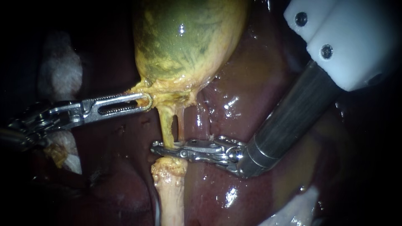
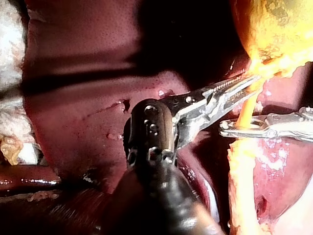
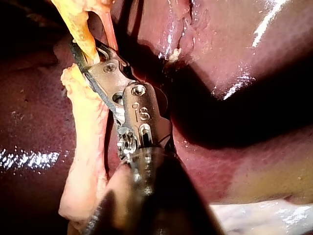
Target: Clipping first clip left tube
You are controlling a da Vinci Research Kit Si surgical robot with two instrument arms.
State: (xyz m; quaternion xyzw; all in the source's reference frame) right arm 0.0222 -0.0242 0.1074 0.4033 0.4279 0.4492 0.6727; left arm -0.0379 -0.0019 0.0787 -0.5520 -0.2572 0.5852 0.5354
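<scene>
Noted right tool point(image 1: 155, 147) pinching left tube point(image 1: 166, 123) crosswise, well below gallbladder point(image 1: 188, 37); left tool point(image 1: 147, 100) pinching gallbladder's yellow neck, above the tube.

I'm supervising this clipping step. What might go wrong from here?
The right instrument lies across both the left tube and the thinner tube beside it, so a clip might catch both. The left instrument grips the gallbladder neck taut; the stretched left tube may tear.
</scene>
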